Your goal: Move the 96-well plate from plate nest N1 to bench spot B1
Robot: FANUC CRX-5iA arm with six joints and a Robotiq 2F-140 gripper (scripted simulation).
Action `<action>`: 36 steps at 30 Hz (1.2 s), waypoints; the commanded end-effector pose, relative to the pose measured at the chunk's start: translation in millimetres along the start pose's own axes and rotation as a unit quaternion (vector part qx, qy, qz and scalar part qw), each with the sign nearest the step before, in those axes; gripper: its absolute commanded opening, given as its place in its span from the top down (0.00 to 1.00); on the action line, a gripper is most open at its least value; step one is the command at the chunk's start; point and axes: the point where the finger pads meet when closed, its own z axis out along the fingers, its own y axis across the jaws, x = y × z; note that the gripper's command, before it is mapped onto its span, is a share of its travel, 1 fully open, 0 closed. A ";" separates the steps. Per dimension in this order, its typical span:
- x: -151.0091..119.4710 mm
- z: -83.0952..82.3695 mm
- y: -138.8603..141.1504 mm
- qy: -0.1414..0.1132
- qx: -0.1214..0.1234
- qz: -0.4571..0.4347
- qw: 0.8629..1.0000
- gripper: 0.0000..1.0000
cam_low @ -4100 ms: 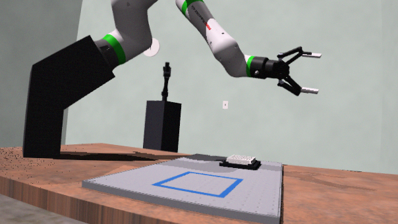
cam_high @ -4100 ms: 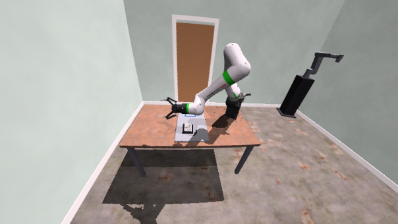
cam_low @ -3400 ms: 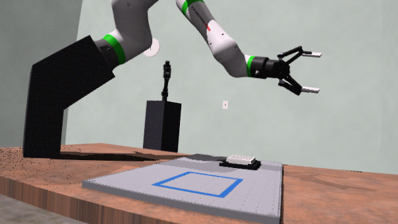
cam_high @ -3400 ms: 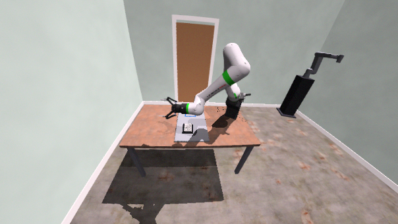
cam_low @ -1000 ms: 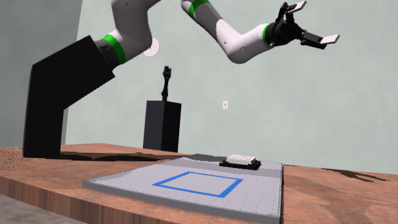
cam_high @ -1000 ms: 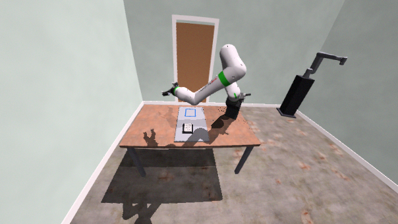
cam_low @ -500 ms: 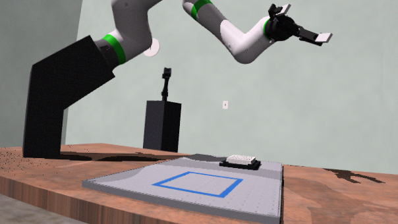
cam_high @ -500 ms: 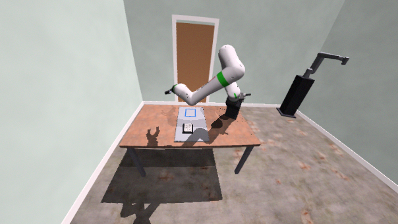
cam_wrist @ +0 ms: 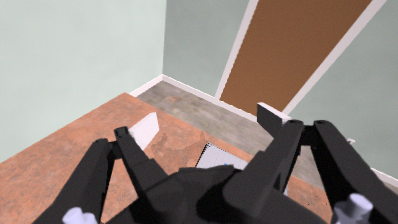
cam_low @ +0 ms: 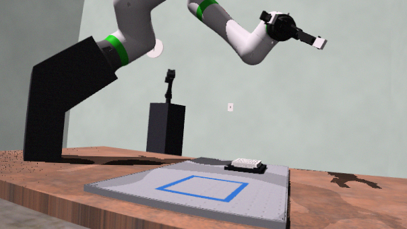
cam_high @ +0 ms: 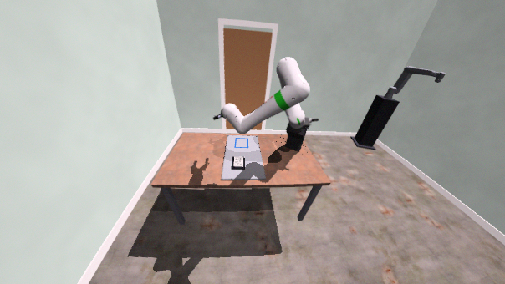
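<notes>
The white 96-well plate (cam_high: 238, 161) (cam_low: 246, 167) sits in the black plate nest N1 on the grey deck (cam_high: 243, 158). It also shows in the exterior view (cam_low: 248, 163). The blue taped outline B1 (cam_low: 202, 187) lies empty on the deck; it also shows in the top view (cam_high: 241, 143). My gripper (cam_low: 315, 40) is open and empty, high above the table, well away from the plate. In the wrist view the open fingers frame the table's far corner and one corner of the deck (cam_wrist: 220, 157).
The arm's black base (cam_low: 57, 101) stands on the wooden table (cam_high: 201, 160). A black stand with an arm (cam_high: 378, 119) is on the floor at the right. A brown door (cam_high: 247, 71) is behind the table.
</notes>
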 end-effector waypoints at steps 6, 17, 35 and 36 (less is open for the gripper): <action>-31.1 13.6 19.7 -0.047 -0.014 0.024 0.999 0.00; -70.8 22.3 34.2 -0.106 -0.026 0.056 0.992 0.00; -148.5 22.9 44.4 -0.227 -0.037 0.117 0.966 0.00; -153.5 22.5 44.6 -0.227 -0.037 0.117 0.966 0.00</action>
